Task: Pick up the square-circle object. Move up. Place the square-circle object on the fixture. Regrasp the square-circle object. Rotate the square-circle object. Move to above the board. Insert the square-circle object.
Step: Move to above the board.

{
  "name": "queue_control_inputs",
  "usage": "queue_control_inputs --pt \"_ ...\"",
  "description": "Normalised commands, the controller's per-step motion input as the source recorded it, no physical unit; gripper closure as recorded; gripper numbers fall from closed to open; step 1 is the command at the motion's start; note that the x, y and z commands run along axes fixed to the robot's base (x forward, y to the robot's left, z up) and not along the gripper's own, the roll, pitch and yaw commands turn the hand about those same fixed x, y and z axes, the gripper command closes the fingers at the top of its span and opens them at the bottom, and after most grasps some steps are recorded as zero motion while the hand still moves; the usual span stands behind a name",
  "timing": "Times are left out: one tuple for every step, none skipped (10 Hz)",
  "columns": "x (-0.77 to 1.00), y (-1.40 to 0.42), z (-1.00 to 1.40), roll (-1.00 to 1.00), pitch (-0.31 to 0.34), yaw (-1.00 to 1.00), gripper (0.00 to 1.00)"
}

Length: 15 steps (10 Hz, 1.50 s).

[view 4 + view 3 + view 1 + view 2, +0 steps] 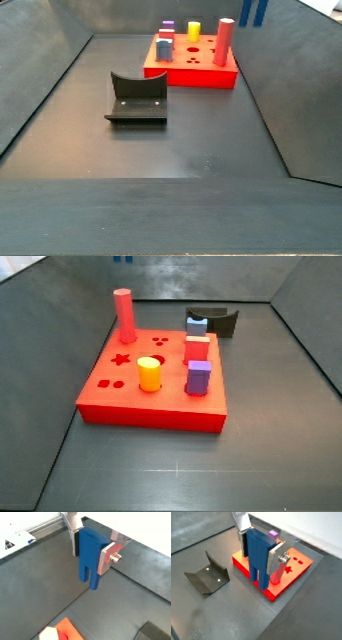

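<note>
The gripper hangs high above the floor, clamped on the upright blue peg between its plates, so a drifting descent toward the dark fixture could clip the red board alongside.

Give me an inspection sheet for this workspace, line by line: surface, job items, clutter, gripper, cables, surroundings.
Surface: dark grey floor, bare around the parts.
Square-circle object: blue peg held upright between the fingers, lifted off the floor.
Fixture: unoccupied, standing apart from the board.
Board: red, carrying a red cylinder, yellow cylinder, purple block and light-blue-topped peg.
Clutter: nothing seen.
Gripper: above the board in a wrist view, shut on the peg.
Cables: nothing seen.
Surroundings: dark enclosure walls.
</note>
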Motion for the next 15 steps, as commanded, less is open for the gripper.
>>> queue_control_inputs --pt "-0.02 -0.01 0.60 0.10 0.083 0.03 1.00" --pt "0.00 -0.01 0.38 0.10 0.085 0.04 1.00" --pt "0.00 -0.01 0.23 0.10 0.086 0.04 1.00" --pt "0.41 -1.00 0.18 0.16 0.134 -0.07 1.00" --pt "0.42 -1.00 0.16 0.16 0.123 -0.06 1.00" --pt "0.44 -1.00 0.15 0.09 0.155 -0.03 1.00" --pt "0.45 -1.00 0.16 0.01 0.158 -0.02 1.00" --pt "0.45 -1.00 0.16 0.01 0.147 -0.01 1.00" --pt "0.45 -1.00 0.16 0.02 0.133 0.01 1.00" --pt "0.47 -1.00 0.17 -0.01 0.132 0.01 1.00" --pt "0.49 -1.00 0.17 0.00 0.129 0.01 1.00" --pt "0.51 -1.00 0.18 0.00 0.135 0.01 1.00" --pt "0.51 -0.96 0.17 0.00 0.132 0.01 1.00" --pt "0.33 -0.58 0.11 0.02 0.140 0.01 1.00" --pt "0.20 -0.29 0.07 0.03 0.110 0.01 1.00"
